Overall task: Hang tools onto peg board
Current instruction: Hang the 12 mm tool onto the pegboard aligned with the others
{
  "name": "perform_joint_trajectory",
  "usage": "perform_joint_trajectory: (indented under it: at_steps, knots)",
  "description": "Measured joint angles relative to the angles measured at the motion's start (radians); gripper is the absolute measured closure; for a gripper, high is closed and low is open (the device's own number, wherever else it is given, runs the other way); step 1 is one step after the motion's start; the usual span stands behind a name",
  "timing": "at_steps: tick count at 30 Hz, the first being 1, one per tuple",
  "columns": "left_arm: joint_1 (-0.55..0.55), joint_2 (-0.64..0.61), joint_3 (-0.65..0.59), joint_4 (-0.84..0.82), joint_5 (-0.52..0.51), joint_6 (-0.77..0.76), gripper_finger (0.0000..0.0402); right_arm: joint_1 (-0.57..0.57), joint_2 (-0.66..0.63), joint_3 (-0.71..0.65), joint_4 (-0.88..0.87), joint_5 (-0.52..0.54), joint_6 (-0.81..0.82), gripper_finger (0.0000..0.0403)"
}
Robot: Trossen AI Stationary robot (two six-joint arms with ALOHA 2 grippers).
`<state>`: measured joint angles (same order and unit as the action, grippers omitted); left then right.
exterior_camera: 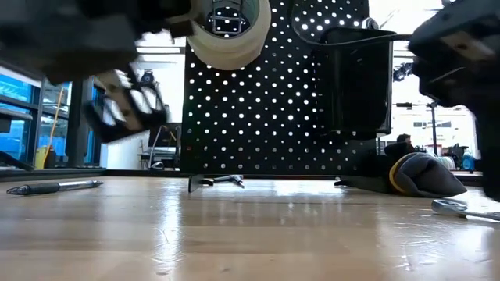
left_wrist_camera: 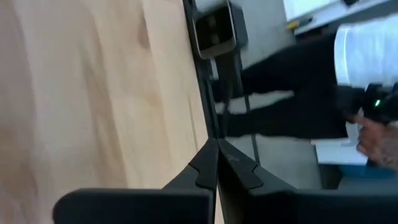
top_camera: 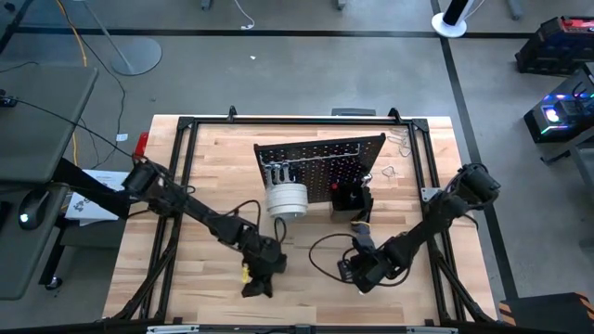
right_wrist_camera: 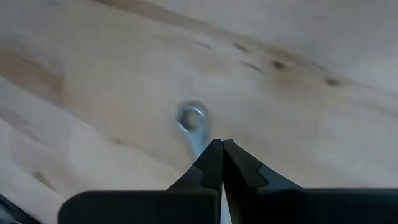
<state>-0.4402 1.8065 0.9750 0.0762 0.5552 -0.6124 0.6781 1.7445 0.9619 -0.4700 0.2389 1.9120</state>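
**Two pincers shut, one wrench underneath**

Two pincers hang low over the front of the worktop, each with its fingers pressed together on nothing. The right pincer points down at a small silver wrench lying flat on the wood, its ring end showing just past the fingertips; the shank runs under them, so I cannot tell whether they touch it. That placement reads as just a pass over the wrench. The left pincer moves near the worktop's edge, over bare wood and the black frame.

Farther back the peg board stands upright mid-worktop so its hooks face the arms. A white tape roll already hangs from it, with a black bin alongside. A dark glove-like bundle and a slim pen lie loose on the wood.

From table height, both arms are blurred dark masses. Tools on the board's upper hooks are too small to name.
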Motion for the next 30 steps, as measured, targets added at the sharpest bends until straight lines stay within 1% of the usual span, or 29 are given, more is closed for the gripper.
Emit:
perform_joint_trajectory:
  at_steps: [3,6,11,16,19,21,24,26,28,30]
  knots:
    - [-0.032,-0.045,-0.012,-0.073,-0.006,0.013,0.0401,-0.013,0.017,0.0,0.051,0.023,-0.026,0.0403]
    - [-0.063,-0.09,-0.041,-0.09,-0.02,0.004,0.0401,-0.026,0.034,0.0,0.089,0.023,-0.046,0.0403]
    - [-0.11,-0.157,-0.108,-0.089,-0.089,-0.075,0.0401,-0.037,0.049,0.002,0.104,0.034,-0.038,0.0403]
    - [-0.163,-0.232,-0.185,-0.083,-0.17,-0.14,0.0401,-0.06,0.051,0.0,0.153,0.101,-0.035,0.0403]
    - [-0.191,-0.264,-0.223,-0.071,-0.223,-0.18,0.0401,-0.092,0.074,0.0,0.236,0.11,-0.073,0.0403]
    - [-0.204,-0.272,-0.236,-0.069,-0.254,-0.192,0.0401,-0.116,0.11,0.003,0.332,0.1,-0.114,0.0403]
    - [-0.213,-0.272,-0.245,-0.049,-0.278,-0.215,0.0401,-0.146,0.189,0.068,0.377,0.061,-0.172,0.0403]
    - [-0.216,-0.272,-0.245,-0.046,-0.292,-0.23,0.0401,-0.157,0.217,0.127,0.371,0.049,-0.244,0.0403]
    - [-0.216,-0.272,-0.245,-0.02,-0.295,-0.245,0.0401,-0.161,0.218,0.185,0.37,0.049,-0.347,0.0403]
    - [-0.216,-0.272,-0.245,0.019,-0.298,-0.25,0.0401,-0.161,0.2,0.247,0.289,0.044,-0.419,0.0403]
